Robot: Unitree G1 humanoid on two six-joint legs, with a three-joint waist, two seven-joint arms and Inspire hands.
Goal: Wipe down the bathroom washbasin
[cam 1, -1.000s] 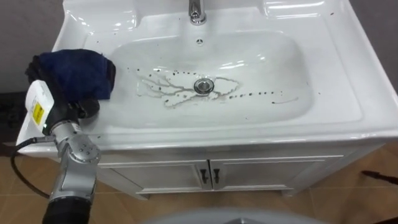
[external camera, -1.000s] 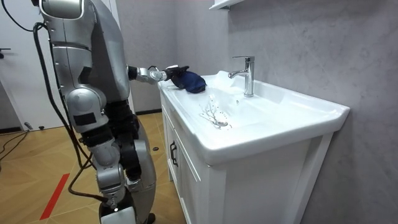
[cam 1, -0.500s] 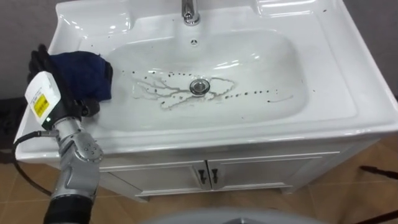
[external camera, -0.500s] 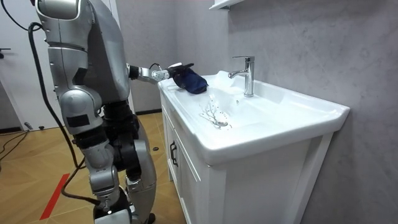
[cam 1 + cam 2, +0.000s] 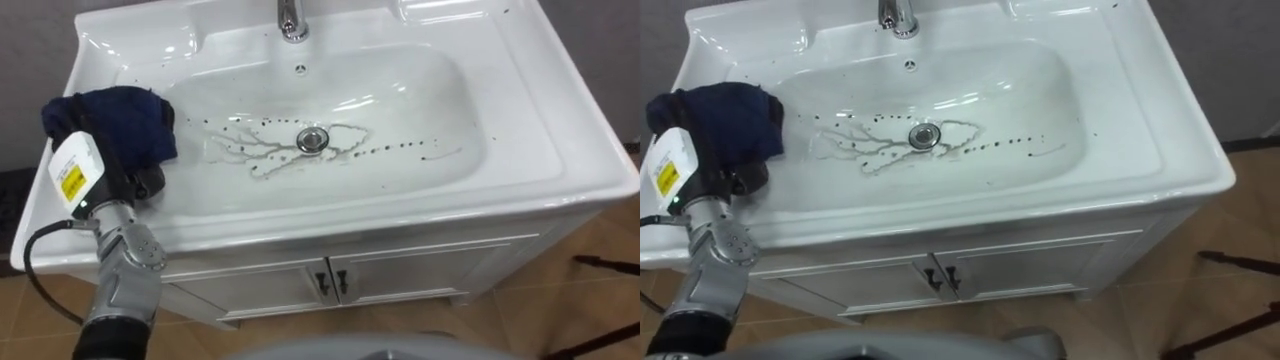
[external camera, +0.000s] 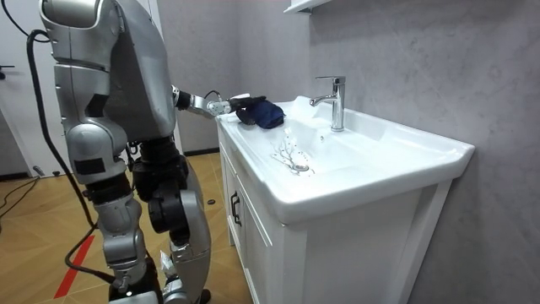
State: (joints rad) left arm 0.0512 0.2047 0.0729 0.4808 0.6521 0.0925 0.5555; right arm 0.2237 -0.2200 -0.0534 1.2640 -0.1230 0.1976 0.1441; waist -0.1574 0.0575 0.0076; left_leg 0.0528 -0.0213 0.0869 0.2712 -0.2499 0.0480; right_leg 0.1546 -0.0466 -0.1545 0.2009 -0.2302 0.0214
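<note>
The dark blue cloth [image 5: 112, 120] is grasped in the left hand [image 5: 138, 180] over the left rim of the basin [image 5: 520, 170], well apart from the dark streaks [image 5: 262, 150] beside the drain [image 5: 313, 139]. The cloth should be lowered flat into the bowl and drawn right across them with even pressure.

the basin [image 5: 520, 130] is glossy white all over. across its bowl runs a row of small black specks [image 5: 405, 150], and beside the drain spreads a thin branching streak [image 5: 250, 155] of greyish brown. the drain [image 5: 313, 139] and the tap [image 5: 291, 18] are shiny silver. the cloth [image 5: 120, 115] is plain dark navy blue. the left hand [image 5: 145, 182] is black, its forearm silver-grey. the cabinet [image 5: 400, 275] is white with two small dark handles [image 5: 320, 284]. the floor [image 5: 590, 300] is warm brown; the room view shows its wood pattern and a red stripe [image 6: 78, 255]. the wall [image 6: 405, 76] is mottled grey.
</note>
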